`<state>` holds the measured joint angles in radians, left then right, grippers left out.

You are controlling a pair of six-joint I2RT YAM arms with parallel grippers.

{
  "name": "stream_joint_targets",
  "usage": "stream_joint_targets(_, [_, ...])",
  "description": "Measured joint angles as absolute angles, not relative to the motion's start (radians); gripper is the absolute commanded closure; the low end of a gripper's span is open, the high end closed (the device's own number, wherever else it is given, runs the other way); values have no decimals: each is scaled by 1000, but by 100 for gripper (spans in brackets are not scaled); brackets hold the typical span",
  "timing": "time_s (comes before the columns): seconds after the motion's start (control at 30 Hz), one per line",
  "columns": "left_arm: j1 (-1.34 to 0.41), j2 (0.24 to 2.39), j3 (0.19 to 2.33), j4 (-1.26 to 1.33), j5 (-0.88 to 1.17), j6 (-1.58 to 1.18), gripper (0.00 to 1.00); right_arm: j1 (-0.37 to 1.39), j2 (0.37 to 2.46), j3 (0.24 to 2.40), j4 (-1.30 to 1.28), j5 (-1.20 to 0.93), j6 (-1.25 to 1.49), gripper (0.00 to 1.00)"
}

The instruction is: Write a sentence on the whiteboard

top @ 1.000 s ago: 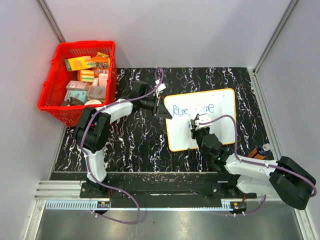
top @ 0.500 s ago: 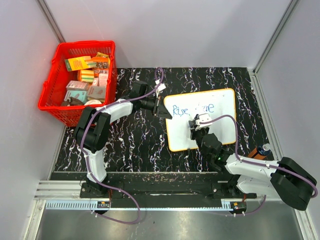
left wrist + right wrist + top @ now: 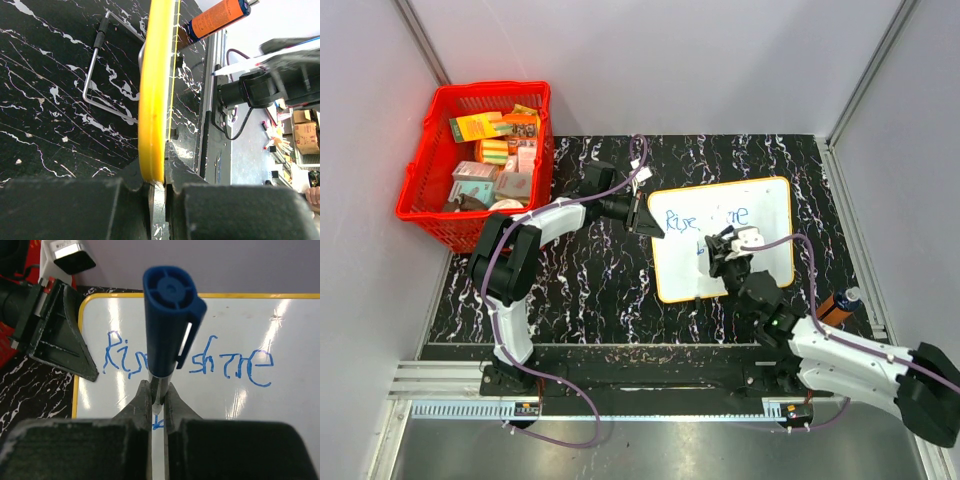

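The right fingers [image 3: 146, 402] are clamped on a blue marker [image 3: 170, 315], which stands with its capped end towards the wrist camera over the middle of the whiteboard [image 3: 768, 200]. Its tip is hidden between them, so contact with the board cannot be told. A short blue stroke shows just below them. An orange can stands on the black marbled tabletop [image 3: 590, 290], right of the board and apart from it. The board sits right of centre, slightly turned. Farther up it, the sentence [image 3: 235, 365] reads roughly "Rise shine" in thin blue. The left fingers [image 3: 142, 180] are shut on the board's yellow rim at its left edge. A red basket [image 3: 430, 215] of packets stands at the far left corner.
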<state>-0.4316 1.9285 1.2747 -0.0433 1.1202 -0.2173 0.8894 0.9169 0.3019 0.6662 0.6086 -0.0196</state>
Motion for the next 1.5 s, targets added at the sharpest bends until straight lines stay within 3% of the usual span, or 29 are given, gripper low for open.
stream_joint_targets(0.27, [-432, 1929, 1275, -43, 1120, -217, 100, 867, 844, 302, 590, 608, -4, 100])
stream_joint_targets(0.6, [-432, 1929, 1275, -43, 1120, -217, 100, 732, 838, 303, 487, 445, 99, 100])
stream_joint_targets(1.17, [-432, 1929, 1275, -44, 1120, -217, 100, 732, 994, 293, 650, 455, 73, 100])
stream_joint_targets(1.5, [-432, 1929, 1275, -43, 1121, -217, 100, 732, 966, 293, 696, 469, 54, 100])
